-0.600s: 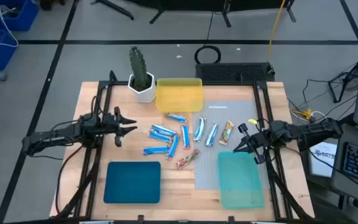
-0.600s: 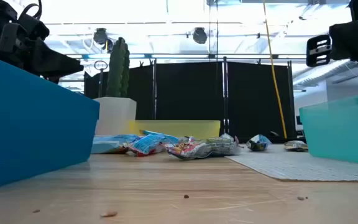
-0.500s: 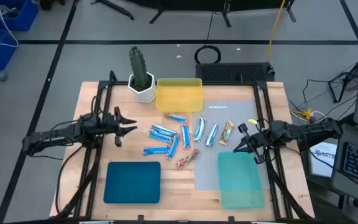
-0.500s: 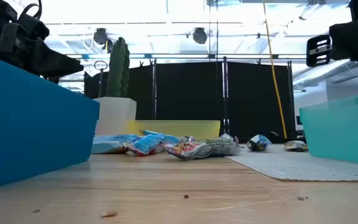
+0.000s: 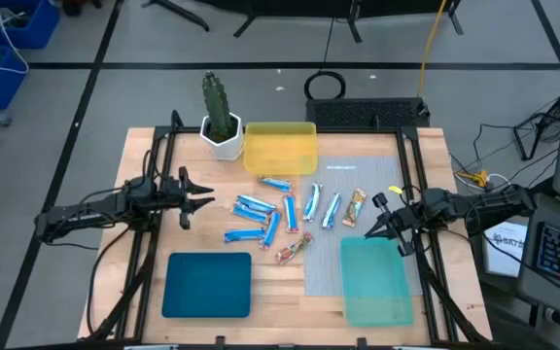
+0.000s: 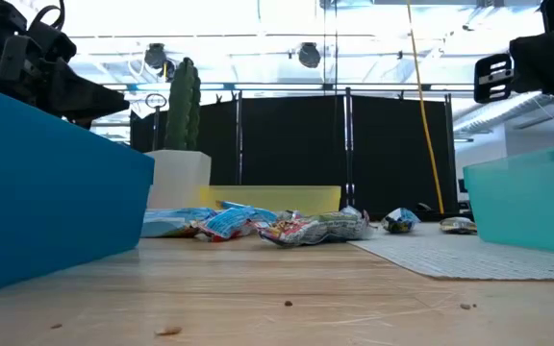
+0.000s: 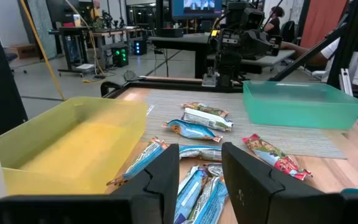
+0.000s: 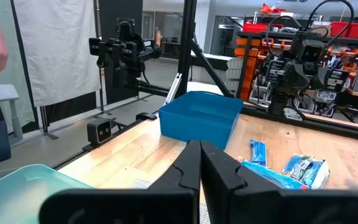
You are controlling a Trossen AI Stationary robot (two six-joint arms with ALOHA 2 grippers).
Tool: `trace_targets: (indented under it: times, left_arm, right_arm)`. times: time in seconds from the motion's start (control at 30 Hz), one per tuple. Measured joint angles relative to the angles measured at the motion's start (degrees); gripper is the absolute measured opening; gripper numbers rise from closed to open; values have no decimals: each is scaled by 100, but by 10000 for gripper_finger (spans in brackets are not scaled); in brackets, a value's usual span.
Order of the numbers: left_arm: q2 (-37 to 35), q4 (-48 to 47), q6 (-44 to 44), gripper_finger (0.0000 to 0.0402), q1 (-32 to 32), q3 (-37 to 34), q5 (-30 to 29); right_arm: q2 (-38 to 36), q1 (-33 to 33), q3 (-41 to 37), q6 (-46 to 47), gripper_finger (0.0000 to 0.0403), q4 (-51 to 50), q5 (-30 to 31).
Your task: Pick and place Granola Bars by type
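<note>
Left pincer: mine (image 5: 205, 201) hovers near the surface's left edge, fingers (image 7: 166, 171) partly spread with nothing between them, pointing at the pile.

Right pincer: my other one (image 5: 372, 229) waits by the right edge over the light teal tray's (image 5: 375, 282) far rim, fingers pressed together, empty.

Granola Bars: they lie loose at the middle of the surface (image 5: 280, 282), between the yellow tray (image 5: 280, 148) toward the far edge and the two teal trays toward the near edge. Most are blue-and-white (image 5: 254, 205), a tan one (image 5: 356, 206) lies on the grey mat (image 5: 358, 175), and a reddish one (image 5: 293, 250) lies nearest the near edge.

Risk, double pick: the blue bars nearest me touch or overlap, so a narrow-spread closing could pinch two wrappers or only a crimped end.

Risk, slip: the shiny film will likely slide. A grab on a corner could let the bar droop and fall short of a tray.

Risk, scatter: coming in low may push the pile into the reddish bar and mix the types further.

Risk, wrong tray: nothing tells me which tray takes which type, so a misplacement is possible.

Risk, collision: the cactus pot (image 5: 224, 139) stands at the far left corner beside the yellow tray, and a wide swing there could knock it.
</note>
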Motion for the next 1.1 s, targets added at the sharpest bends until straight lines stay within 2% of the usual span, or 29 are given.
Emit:
trace_targets:
  times: [0.3, 0.47, 0.73, 0.83, 0.97, 1.1]
  left_arm:
    - [0, -2, -1, 124, 0, 1, 1]
    - [1, -1, 0, 124, 0, 0, 2]
    - [0, -2, 0, 124, -2, 0, 1]
    - [0, -2, 0, 124, 0, 2, 2]
    - [0, -2, 0, 124, 0, 2, 2]
    - [0, -2, 0, 124, -1, 2, 0]
  right_arm:
    - [1, 0, 0, 1, 0, 92, -2]
    - [1, 0, 0, 62, 0, 590, 29]
    - [1, -2, 0, 1049, 0, 1717, 178]
    - [1, -2, 6, 1420, 0, 1941, 474]
    - [38, -2, 280, 1457, 7, 1626, 625]
    - [247, -2, 843, 1288, 43, 934, 686]
